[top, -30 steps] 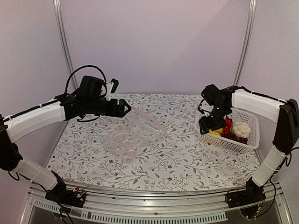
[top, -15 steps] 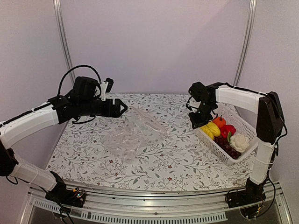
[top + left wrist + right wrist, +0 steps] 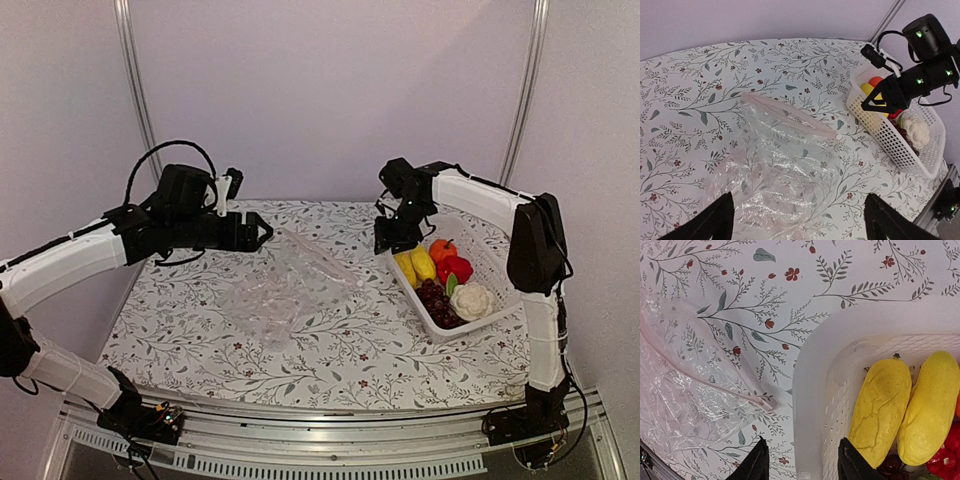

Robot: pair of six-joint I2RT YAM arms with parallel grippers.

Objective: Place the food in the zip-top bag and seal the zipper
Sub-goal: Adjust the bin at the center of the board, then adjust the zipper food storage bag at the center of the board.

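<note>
Top external view: the left gripper (image 3: pixel 262 233) hangs above the far-left part of the table (image 3: pixel 180 350), jaws spread wide and holding nothing. The clear, crinkly plastic zip-top bag (image 3: pixel 290 290) lies flat mid-table, just beyond and below that gripper's tips. The right gripper (image 3: pixel 385 240) sits at the far-left corner of the white perforated plastic basket (image 3: pixel 480 322), toward the table's right edge. In the basket are two yellow pieces (image 3: pixel 415 265), an orange pumpkin (image 3: pixel 442 248), a red pepper (image 3: pixel 455 268), a dark purple grape bunch (image 3: pixel 435 300) and a white, knobbly cauliflower (image 3: pixel 472 300). How far the right jaws stand apart is hard to read here.

Left wrist view: the left gripper (image 3: pixel 799 197) is fully parted, and only its two dark finger ends show at the bottom edge. The bag (image 3: pixel 785 170) lies directly under it, wrinkled and glossy. The narrow pale zipper strip (image 3: pixel 790 116) runs along the bag's far edge. The basket (image 3: pixel 900 145) lies to the right, with the right gripper (image 3: pixel 882 100) at its corner.

Right wrist view: the right gripper (image 3: pixel 802 440) is partly open, its fingers astride the rounded corner wall of the basket (image 3: pixel 807 390), with a gap visible on each side. The yellow pieces (image 3: pixel 880 410) are creased and elongated and lie just inside the wall. The grapes and pepper are cropped at the lower right. A corner of the bag (image 3: pixel 705 400) lies near the basket, apart from it.
</note>
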